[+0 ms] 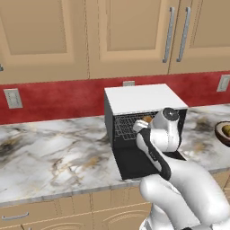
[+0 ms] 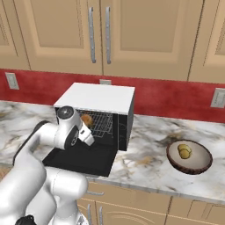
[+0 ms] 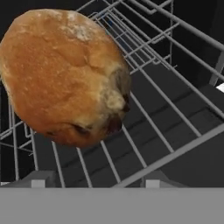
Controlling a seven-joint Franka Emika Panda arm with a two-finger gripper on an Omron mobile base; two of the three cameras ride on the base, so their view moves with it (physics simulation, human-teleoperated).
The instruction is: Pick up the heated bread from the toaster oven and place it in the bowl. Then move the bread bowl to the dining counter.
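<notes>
On wire rack (image 3: 166, 127), bread (image 3: 61, 74), claw (image 3: 92, 183) near

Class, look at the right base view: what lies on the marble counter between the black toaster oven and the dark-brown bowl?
Nothing: in the right base view the stretch of marble counter between the boxy black toaster oven and the round dark-brown bowl is bare.
</notes>
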